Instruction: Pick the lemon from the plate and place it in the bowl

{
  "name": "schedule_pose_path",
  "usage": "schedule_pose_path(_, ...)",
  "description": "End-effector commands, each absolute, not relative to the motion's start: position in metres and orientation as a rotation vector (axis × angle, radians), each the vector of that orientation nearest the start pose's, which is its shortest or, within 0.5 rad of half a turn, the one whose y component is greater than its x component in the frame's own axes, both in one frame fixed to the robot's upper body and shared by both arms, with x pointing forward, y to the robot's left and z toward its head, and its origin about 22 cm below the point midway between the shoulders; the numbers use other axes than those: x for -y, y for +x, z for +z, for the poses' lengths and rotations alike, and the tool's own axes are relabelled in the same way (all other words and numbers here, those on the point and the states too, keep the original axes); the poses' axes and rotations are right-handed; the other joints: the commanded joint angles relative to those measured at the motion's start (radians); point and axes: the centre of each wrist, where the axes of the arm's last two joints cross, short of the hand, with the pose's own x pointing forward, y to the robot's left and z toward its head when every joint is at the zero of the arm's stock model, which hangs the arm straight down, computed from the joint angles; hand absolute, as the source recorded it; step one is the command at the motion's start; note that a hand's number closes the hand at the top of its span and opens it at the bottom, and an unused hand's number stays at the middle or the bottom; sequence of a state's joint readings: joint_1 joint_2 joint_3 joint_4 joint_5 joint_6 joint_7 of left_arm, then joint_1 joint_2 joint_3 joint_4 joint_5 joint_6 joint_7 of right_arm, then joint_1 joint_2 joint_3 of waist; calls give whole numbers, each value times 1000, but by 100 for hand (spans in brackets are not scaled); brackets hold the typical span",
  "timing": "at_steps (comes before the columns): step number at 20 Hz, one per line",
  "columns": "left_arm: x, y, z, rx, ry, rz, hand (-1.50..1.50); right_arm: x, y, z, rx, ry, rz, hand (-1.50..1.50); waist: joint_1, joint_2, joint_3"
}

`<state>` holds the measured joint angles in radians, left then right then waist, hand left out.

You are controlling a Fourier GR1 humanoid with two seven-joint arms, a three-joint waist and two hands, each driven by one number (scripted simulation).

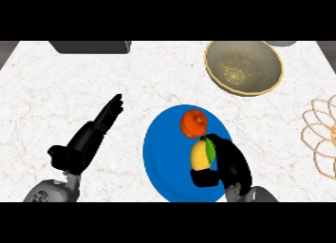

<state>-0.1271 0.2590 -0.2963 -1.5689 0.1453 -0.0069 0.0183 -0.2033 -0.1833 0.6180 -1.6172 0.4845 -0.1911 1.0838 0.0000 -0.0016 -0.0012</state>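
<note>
A blue plate lies at the counter's lower middle. On it rests a yellow lemon with a green patch on its right side, and just above it an orange-red fruit. My right hand lies over the plate's right part, its fingers curled along the lemon's right side and its thumb below the lemon. A tan bowl with a pale rim stands at the upper right, well apart from the hand. My left hand rests open on the counter left of the plate, fingers straight and pointing up-right.
A wicker mat or basket lies at the right edge. A dark grey object sits at the top left edge, and a grey one peeks out behind the bowl.
</note>
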Motion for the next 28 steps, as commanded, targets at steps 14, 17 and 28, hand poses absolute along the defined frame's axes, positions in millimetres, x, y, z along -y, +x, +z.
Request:
schedule_pose_path(14,-197,271,41,1615,-218,-427,0,67,347,74,829,-869,764,150,84,23,-1)
schedule_pose_path(17,-193,275,42,1598,-234,-477,0,55,374,95,803,-981,821,150,102,31,-2)
schedule_pose_path(28,-178,280,40,1612,-206,-419,0,22,419,175,1064,-1414,519,150,66,22,0)
